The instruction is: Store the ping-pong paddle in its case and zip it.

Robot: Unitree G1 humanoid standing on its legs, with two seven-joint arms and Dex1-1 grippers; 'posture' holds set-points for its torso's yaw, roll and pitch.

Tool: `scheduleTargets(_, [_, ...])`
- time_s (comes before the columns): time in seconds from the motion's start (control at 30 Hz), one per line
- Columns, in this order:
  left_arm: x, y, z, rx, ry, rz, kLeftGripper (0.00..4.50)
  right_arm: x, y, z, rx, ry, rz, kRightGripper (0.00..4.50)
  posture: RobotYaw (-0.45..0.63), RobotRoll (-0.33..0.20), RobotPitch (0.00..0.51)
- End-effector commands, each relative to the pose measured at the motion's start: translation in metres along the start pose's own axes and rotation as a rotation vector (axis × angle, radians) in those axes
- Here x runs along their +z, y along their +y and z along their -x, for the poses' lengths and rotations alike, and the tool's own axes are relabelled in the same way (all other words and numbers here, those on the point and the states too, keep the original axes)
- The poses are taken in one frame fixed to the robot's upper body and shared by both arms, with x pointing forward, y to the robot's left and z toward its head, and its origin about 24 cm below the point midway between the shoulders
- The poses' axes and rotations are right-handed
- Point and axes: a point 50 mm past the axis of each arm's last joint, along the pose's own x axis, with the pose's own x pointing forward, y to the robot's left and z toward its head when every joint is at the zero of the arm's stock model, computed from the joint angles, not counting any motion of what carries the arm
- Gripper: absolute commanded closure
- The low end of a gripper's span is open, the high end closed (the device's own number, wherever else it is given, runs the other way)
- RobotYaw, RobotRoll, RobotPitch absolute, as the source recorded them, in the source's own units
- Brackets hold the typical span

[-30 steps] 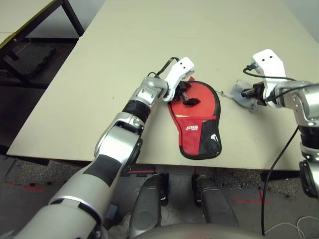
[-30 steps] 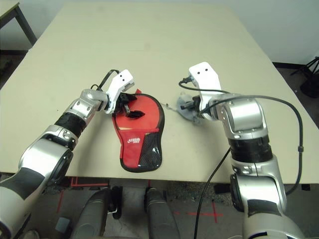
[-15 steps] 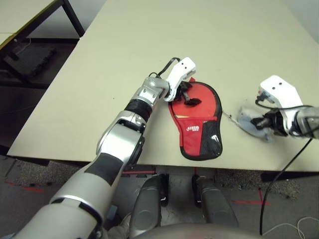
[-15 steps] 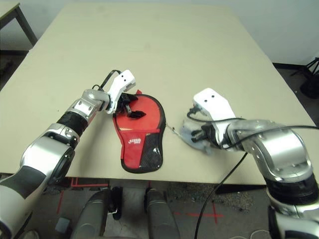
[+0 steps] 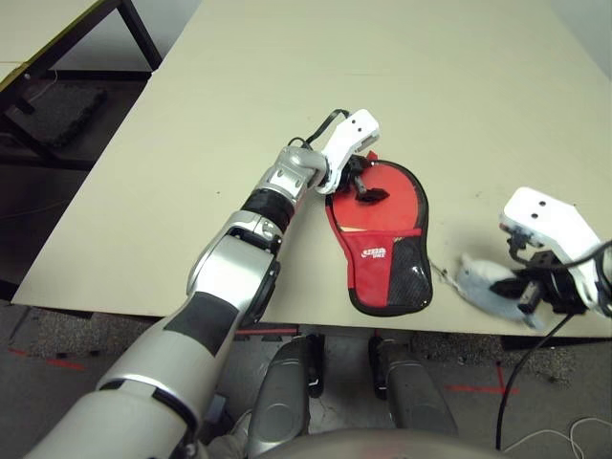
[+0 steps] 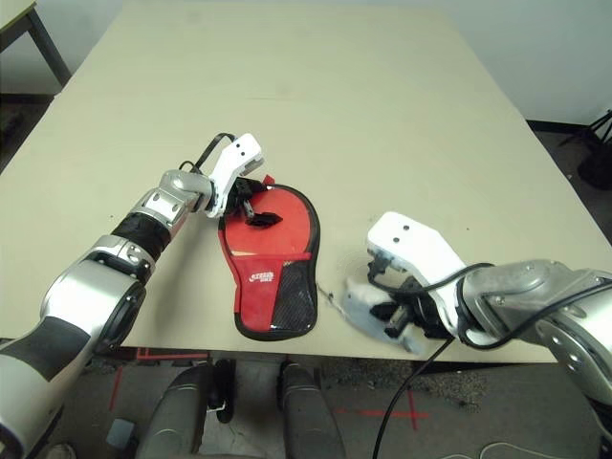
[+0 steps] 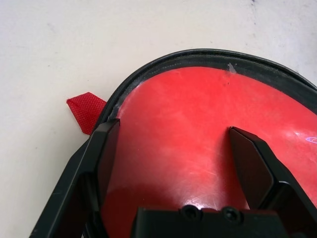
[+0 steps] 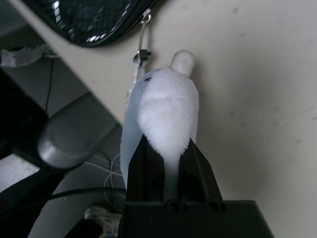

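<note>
Pale tan table [image 5: 287, 76], dark floor past its edges; paddle lies in its case, zip pull in my right grip.

My left gripper [image 7: 181, 163] has its fingers spread wide, resting over the ping-pong paddle [image 7: 198, 134], likely pinning it inside the case [image 5: 387, 273]. My right gripper [image 6: 402, 320] is clamped tight on the soft grey-white wad [image 8: 166, 111], which is clipped to the case rim just beyond my fingertips, probably as a zip pull. A red fabric tab [image 7: 86, 109] sticks out beside my left finger. Nothing blocks the zipper's path.
</note>
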Motion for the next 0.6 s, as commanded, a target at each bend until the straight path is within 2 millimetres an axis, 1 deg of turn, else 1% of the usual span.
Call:
scheduleTargets(0.03, [-0.012,-0.004,-0.004,-0.007,0.054,0.023,0.00,-0.004,0.006,0.000,0.032,0.029,0.003,4.40,-0.11,0.000,0.192])
scheduleTargets(0.2, [-0.011,-0.004,-0.004,-0.013,0.042,0.025,0.00,-0.001,0.003,0.002,0.045,-0.004,-0.020,4.40,-0.11,0.000,0.193])
scheduleTargets(0.27, [-0.007,-0.004,-0.002,-0.024,0.017,0.025,0.00,0.007,0.000,0.010,0.097,-0.080,-0.042,3.67,-0.10,0.000,0.190])
scheduleTargets(0.3, [-0.003,-0.003,0.000,-0.031,-0.010,0.032,0.00,0.012,-0.003,0.016,0.118,-0.123,-0.057,3.49,-0.10,0.000,0.189])
scheduleTargets(0.33, [0.003,-0.001,0.003,-0.039,-0.054,0.050,0.00,0.018,-0.011,0.024,0.115,-0.184,-0.081,3.09,-0.10,0.000,0.188])
scheduleTargets(0.37, [0.009,0.001,0.006,-0.043,-0.094,0.067,0.00,0.024,-0.020,0.031,0.098,-0.243,-0.111,2.81,-0.10,0.000,0.187])
scheduleTargets(0.4, [0.015,0.003,0.011,-0.036,-0.134,0.083,0.00,0.030,-0.032,0.037,0.054,-0.317,-0.154,2.39,-0.10,0.000,0.186])
scheduleTargets(0.47, [0.021,0.011,0.022,0.008,-0.202,0.122,0.00,0.042,-0.056,0.042,-0.049,-0.455,-0.233,1.78,-0.09,0.000,0.185])
scheduleTargets(0.53, [0.021,0.020,0.034,0.086,-0.254,0.153,0.00,0.055,-0.080,0.039,-0.189,-0.606,-0.288,1.12,-0.08,0.000,0.180])
scheduleTargets(0.6, [0.014,0.028,0.045,0.171,-0.280,0.177,0.00,0.067,-0.098,0.031,-0.325,-0.709,-0.336,0.55,-0.07,0.000,0.179])
